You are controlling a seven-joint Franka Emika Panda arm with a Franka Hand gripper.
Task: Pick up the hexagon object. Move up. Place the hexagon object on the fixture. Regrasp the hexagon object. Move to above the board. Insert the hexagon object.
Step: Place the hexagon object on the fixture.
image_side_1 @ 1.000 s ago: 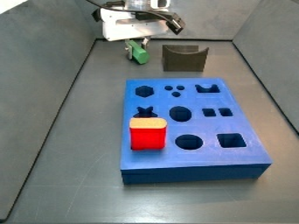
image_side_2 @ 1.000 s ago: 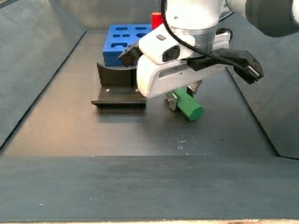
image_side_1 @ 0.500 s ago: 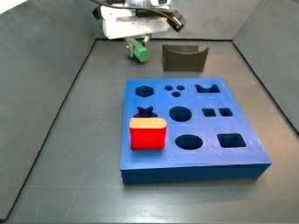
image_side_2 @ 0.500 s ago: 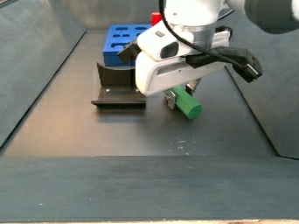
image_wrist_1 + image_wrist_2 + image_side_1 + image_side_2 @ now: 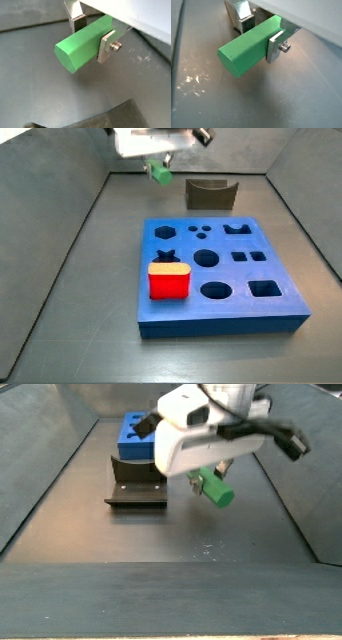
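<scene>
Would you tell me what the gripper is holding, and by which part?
The gripper clamps the bright green hexagonal bar across its sides, towards one end; the other end juts free.

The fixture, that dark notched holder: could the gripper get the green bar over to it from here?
Probably yes. The gripper holds the hexagon object clear of the floor, and nothing stands between it and the fixture.

Gripper (image 5: pixel 203 481) upper centre of a side view, raised off the floor (arm enters from above), fingers (image 5: pixel 107 46) clamped on the hexagon object (image 5: pixel 81 43).
</scene>
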